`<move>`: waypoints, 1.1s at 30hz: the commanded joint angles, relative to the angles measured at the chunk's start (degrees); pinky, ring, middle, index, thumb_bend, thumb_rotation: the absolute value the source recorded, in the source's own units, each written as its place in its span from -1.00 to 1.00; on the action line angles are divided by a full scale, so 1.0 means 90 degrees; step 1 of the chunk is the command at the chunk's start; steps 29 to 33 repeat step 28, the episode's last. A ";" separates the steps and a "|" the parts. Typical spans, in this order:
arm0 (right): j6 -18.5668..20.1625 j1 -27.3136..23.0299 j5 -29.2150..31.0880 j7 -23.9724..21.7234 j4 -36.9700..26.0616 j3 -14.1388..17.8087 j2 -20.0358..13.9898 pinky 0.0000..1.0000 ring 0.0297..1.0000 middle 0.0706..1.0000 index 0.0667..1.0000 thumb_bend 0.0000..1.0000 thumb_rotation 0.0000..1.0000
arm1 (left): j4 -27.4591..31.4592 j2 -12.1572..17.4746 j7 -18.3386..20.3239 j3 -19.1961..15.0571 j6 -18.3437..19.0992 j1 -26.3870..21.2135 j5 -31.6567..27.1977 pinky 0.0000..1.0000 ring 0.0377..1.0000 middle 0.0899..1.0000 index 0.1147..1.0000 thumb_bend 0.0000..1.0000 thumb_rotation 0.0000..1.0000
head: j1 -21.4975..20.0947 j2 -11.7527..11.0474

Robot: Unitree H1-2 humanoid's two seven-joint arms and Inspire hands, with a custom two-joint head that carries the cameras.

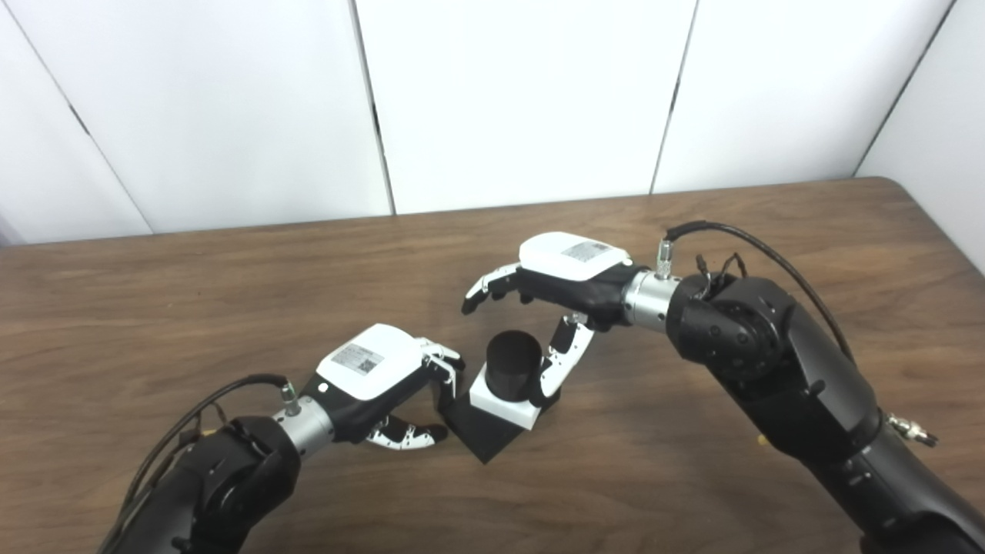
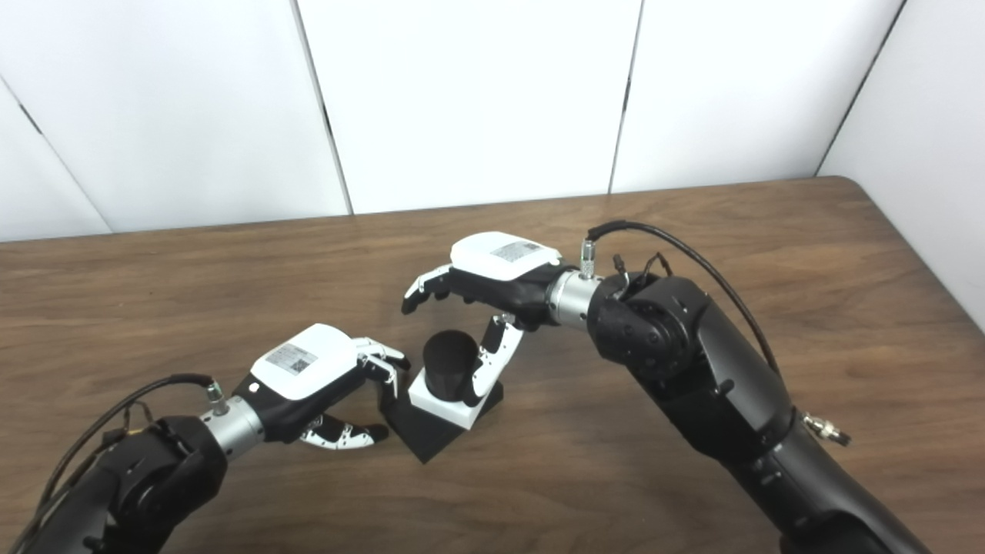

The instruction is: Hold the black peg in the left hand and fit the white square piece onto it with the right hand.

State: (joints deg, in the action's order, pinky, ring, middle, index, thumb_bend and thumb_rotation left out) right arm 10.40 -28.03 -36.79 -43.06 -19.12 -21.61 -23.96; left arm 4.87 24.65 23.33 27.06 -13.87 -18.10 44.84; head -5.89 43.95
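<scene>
The black peg (image 1: 513, 360) is a short cylinder standing on a black square base (image 1: 485, 440) on the table. The white square piece (image 1: 504, 408) sits around the cylinder, on top of the base. My left hand (image 1: 377, 377) is closed on the base's left corner, fingers behind and thumb in front. My right hand (image 1: 554, 281) hovers above and behind the peg with its fingers spread apart. Its thumb (image 1: 558, 362) points down and touches the white piece's right side. The same scene shows in the right eye view, with the peg (image 2: 450, 362) between both hands.
The wooden table (image 1: 231, 292) spreads out around the hands. White wall panels (image 1: 508, 100) stand behind its far edge. The table's right corner (image 1: 908, 192) is rounded, near the right wall.
</scene>
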 commanded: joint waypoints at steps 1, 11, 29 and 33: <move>-0.0013 -0.0230 0.0025 0.0082 -0.0180 0.0122 -0.0072 0.33 0.59 0.62 0.55 0.86 -0.50 | -0.0045 0.0018 0.0199 0.0140 -0.0056 0.0012 0.0026 0.31 0.59 0.59 -0.17 0.05 -0.87 | 0.0001 0.0013; 0.0048 -0.0214 0.0042 0.0146 -0.0246 0.0222 -0.0108 0.31 0.59 0.63 0.54 0.84 -0.42 | -0.0057 -0.0013 0.0119 0.0127 -0.0081 0.0017 0.0055 0.30 0.58 0.59 -0.17 0.05 -0.87 | 0.0003 0.0022; 0.0035 -0.0098 0.0424 0.0595 -0.0321 0.1223 -0.0422 0.30 0.55 0.64 0.55 0.71 -0.40 | -0.0114 -0.0101 -0.0103 0.0043 -0.0052 0.0031 0.0073 0.28 0.54 0.56 -0.17 0.05 -0.87 | -0.0019 0.0035; 0.0035 -0.0098 0.0424 0.0595 -0.0321 0.1223 -0.0422 0.30 0.55 0.64 0.55 0.71 -0.40 | -0.0114 -0.0101 -0.0103 0.0043 -0.0052 0.0031 0.0073 0.28 0.54 0.56 -0.17 0.05 -0.87 | -0.0019 0.0035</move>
